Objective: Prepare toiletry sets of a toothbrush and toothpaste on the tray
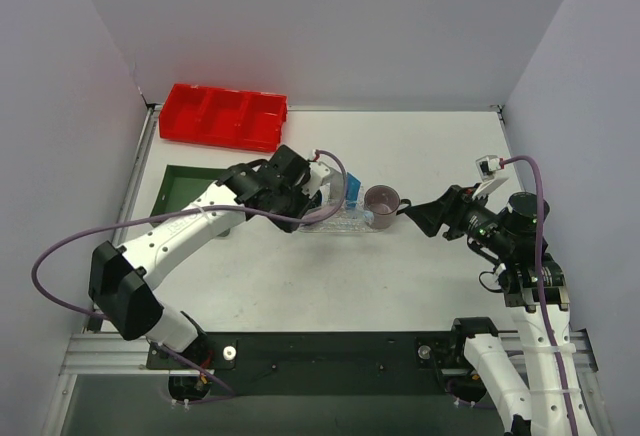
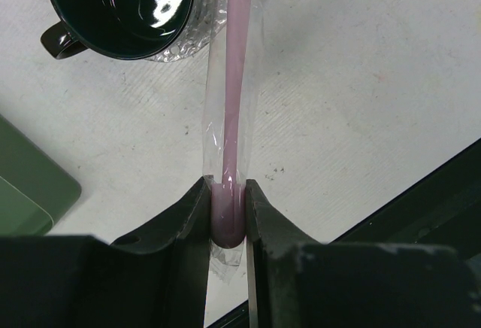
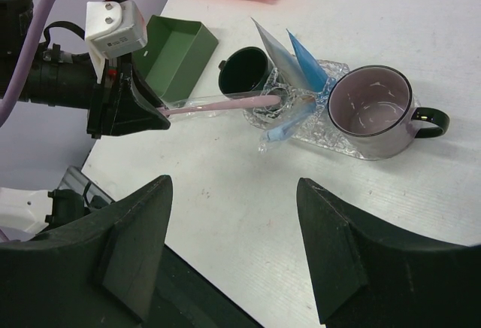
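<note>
My left gripper (image 2: 228, 223) is shut on the near end of a pink toothbrush (image 2: 237, 80) in a clear wrapper. It holds the brush level, its far end reaching the clear bumpy tray (image 3: 334, 138) by the dark mug (image 3: 244, 68). In the right wrist view the left gripper (image 3: 154, 113) is left of the tray. A blue toothpaste tube (image 3: 307, 61) and a white-grey one (image 3: 272, 46) stand tilted on the tray. A pale blue wrapped toothbrush (image 3: 287, 126) lies on its near edge. My right gripper (image 3: 233, 185) is open and empty, right of the tray (image 1: 340, 224).
A mug with a pinkish inside (image 3: 372, 110) stands on the tray's right end. A dark green tray (image 1: 185, 188) lies to the left and a red three-compartment bin (image 1: 225, 116) at the back left. The table's black front edge (image 2: 421, 192) is well in front of the left gripper.
</note>
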You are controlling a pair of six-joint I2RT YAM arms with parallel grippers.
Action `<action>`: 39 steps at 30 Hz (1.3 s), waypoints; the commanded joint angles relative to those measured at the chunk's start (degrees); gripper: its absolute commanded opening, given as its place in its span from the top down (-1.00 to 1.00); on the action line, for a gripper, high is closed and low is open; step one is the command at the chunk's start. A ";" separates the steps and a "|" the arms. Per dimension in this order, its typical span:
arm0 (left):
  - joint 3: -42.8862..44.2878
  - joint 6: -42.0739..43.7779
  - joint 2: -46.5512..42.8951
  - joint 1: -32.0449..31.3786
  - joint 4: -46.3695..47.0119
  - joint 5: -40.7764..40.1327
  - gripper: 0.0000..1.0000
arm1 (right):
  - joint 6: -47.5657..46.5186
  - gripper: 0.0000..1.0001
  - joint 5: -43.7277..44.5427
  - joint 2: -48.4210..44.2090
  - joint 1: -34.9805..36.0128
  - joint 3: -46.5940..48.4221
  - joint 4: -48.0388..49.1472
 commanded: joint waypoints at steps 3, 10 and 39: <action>4.34 0.58 1.72 -0.66 -0.71 -1.42 1.00 | -1.49 -0.24 -0.32 -0.08 -0.37 -0.24 0.96; 6.54 0.58 4.52 -1.54 -1.59 -3.79 1.00 | -1.93 -0.24 -0.14 0.18 -0.28 -0.41 0.96; 17.35 0.58 16.57 -3.12 -5.19 -9.06 0.84 | -4.04 -0.31 0.91 0.97 -0.19 -1.47 0.87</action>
